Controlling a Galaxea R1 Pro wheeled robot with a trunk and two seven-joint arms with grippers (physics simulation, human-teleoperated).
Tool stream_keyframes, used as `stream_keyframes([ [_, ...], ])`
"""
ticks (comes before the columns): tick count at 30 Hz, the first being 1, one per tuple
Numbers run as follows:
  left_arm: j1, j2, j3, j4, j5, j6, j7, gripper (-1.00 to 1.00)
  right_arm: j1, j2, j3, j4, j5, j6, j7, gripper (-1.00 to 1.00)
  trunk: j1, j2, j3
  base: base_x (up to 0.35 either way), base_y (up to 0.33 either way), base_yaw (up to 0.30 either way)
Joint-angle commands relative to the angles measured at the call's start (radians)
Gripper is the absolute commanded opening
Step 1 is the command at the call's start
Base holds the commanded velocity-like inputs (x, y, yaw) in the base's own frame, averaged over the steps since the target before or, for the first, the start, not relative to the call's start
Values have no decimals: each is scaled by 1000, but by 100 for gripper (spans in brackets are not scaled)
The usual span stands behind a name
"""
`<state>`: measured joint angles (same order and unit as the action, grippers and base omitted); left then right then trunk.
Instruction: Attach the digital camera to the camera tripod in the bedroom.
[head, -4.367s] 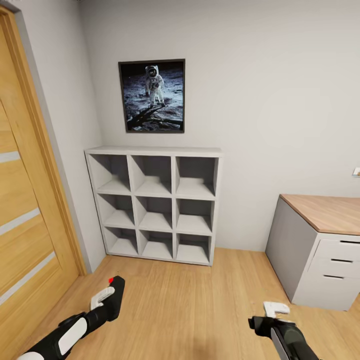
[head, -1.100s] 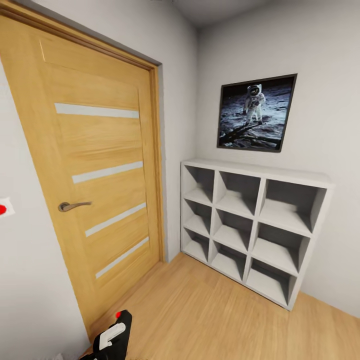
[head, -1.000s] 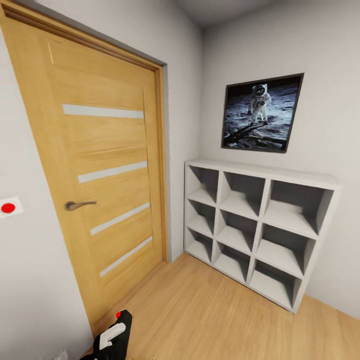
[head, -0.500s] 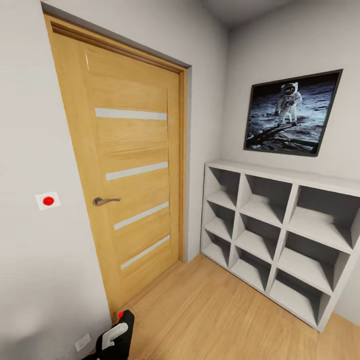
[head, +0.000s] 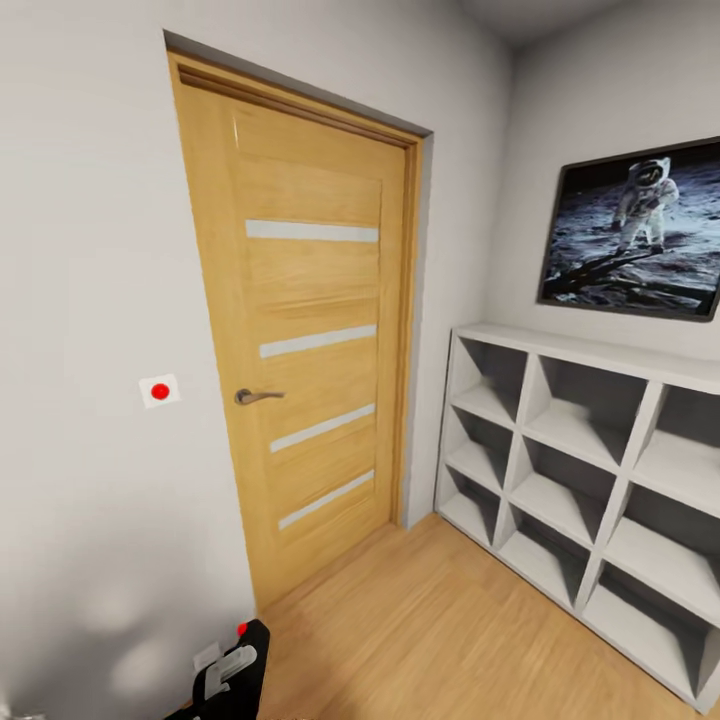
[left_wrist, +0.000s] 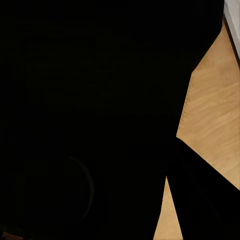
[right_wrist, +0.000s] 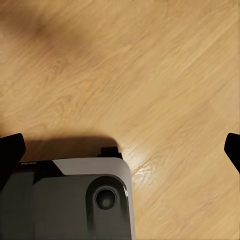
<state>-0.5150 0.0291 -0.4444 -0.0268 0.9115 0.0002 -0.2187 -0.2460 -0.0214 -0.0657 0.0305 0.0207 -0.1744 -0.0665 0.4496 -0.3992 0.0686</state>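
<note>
The whole head view has swung leftward since the earlier pictures: the camera has turned, so the wooden door (head: 315, 340) now sits mid-picture, the white cube shelf (head: 590, 470) and the astronaut picture (head: 635, 235) have slid toward the right edge, and a wall switch with a red dot (head: 159, 390) has come into sight. At the bottom of that view the digital camera (head: 240, 665), black with its red button up, is clenched in the left gripper (head: 228, 672), one white fingertip lying across its body. In the left wrist view a black mass, probably the camera body held close, blocks nearly everything, with light wood floor (left_wrist: 212, 115) beyond. The right wrist view looks down on floor and the robot's grey base (right_wrist: 70, 200); two dark finger tips sit at opposite edges with nothing between, so the right fingers are spread and released. The camera looks rigid, light and smooth-sided, best held across its flanks, underside free for mounting. No tripod is in sight.
</note>
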Motion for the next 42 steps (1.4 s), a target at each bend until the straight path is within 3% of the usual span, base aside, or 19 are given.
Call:
stream_keyframes([
  [1,0,0,-8,1,9,0,-5,-100,-1,0,-6,3,3,-7,-1,100,0,-1,0,0,0,269],
  [42,0,-15,-8,0,9,3,4,-100,-1,-3,-6,3,2,-7,-1,100,0,-1,-3,0,0,269],
])
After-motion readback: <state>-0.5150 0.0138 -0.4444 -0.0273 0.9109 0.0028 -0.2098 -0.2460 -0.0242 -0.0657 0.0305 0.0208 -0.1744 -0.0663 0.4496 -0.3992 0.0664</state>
